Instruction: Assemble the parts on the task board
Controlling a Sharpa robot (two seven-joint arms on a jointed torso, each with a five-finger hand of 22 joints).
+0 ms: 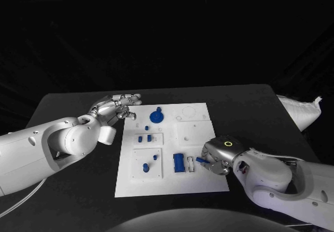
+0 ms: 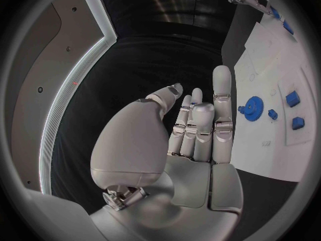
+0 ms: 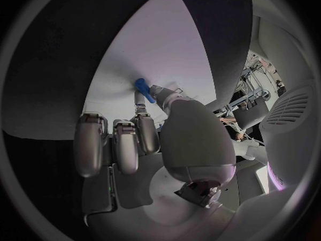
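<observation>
The white task board lies in the middle of the table. On it are a blue gear, four small blue pieces, a blue block and a blue peg. My right hand is at the board's right edge and pinches a small blue peg well above the board, beside the block. In the right wrist view that peg sits between thumb and a fingertip over the board. My left hand hovers by the board's far left corner and holds nothing. Its fingers are stretched out, with the gear beyond them.
A white bag lies at the table's right edge. Bare black table surrounds the board on all sides. A narrow pale slot piece lies next to the blue block.
</observation>
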